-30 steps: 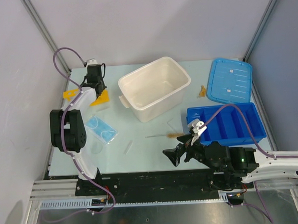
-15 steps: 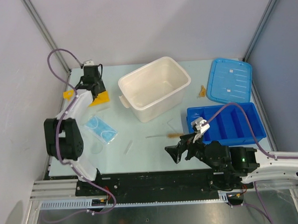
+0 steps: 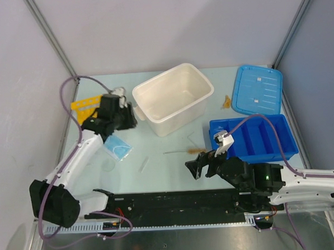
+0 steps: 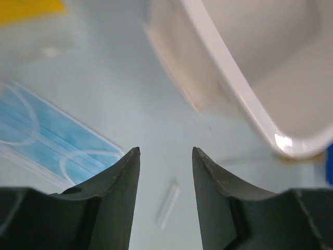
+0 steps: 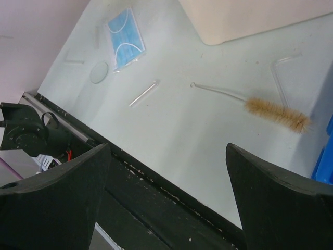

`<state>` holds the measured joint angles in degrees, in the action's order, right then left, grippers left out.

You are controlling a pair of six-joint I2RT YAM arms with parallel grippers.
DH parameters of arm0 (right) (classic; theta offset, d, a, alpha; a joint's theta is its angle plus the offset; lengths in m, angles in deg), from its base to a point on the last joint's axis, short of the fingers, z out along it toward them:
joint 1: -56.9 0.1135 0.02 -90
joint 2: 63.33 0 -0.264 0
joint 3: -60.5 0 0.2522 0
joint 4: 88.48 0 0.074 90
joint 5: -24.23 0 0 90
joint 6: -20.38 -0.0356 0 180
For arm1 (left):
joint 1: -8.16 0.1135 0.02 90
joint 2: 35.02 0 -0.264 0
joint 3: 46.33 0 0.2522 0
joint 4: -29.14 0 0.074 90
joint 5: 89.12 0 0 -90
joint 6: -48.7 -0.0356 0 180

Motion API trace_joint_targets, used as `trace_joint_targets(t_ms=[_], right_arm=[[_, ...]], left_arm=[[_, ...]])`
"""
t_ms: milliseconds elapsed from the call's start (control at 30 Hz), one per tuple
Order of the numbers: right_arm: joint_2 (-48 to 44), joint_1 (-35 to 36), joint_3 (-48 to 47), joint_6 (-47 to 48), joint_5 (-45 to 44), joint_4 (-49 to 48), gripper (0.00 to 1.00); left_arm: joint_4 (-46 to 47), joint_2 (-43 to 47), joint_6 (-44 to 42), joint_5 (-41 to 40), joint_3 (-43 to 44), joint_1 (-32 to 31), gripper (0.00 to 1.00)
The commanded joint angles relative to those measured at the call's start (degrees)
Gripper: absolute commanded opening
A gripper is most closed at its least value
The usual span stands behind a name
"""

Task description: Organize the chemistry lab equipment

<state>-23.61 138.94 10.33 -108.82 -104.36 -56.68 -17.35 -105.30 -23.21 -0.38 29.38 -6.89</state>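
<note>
Big white tub [image 3: 174,99] sits just ahead of the left gripper [image 4: 165,156], its rim up and to the right of the fingertips. The jaws are partly apart, with nothing between them. Blue divided tray [image 3: 251,137] lies close on the right gripper's [image 5: 167,148] right. That gripper is spread wide and empty, high over the near table edge. The yellow holed tube rack [image 3: 88,109] is behind the left gripper, apart from it. The pale blue square piece [image 4: 47,140] lies flat just left of the left fingers. Ahead of the right gripper, a touch right, lies the thin wire brush [image 5: 276,115]. A short clear tube [image 4: 167,203] lies under the gap of the left jaws. The tiny amber piece [image 3: 226,101] is well beyond the right gripper.
</note>
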Motion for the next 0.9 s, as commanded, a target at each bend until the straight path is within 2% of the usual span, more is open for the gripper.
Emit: trace_joint_targets(t_ms=[0, 133, 233, 567, 867], right_arm=[[0.78, -0.17, 0.1, -4.57, -1.06, 0.44, 0.96], [1.03, 0.04, 0.1, -6.77, -1.06, 2.48, 0.96], [0.53, 0.27, 0.1, -7.85, -1.33, 4.14, 0.96], [-3.3, 0.48, 0.11, -8.13, -3.22, 6.76, 0.95], [-2.42, 0.49, 0.1, -6.44, -3.07, 5.14, 0.95]], left_arm=[[-5.6, 2.74, 4.88, 2.92, -5.28, -9.98, 0.48], [-5.88, 2.58, 9.08, -0.36, -9.77, -18.2, 0.47], [-5.78, 1.51, 11.14, -3.0, -12.52, -20.95, 0.45], [-5.67, -3.57, 13.57, -6.82, -16.33, -22.65, 0.4], [-4.5, -12.05, 13.43, -8.74, -16.27, -23.29, 0.37]])
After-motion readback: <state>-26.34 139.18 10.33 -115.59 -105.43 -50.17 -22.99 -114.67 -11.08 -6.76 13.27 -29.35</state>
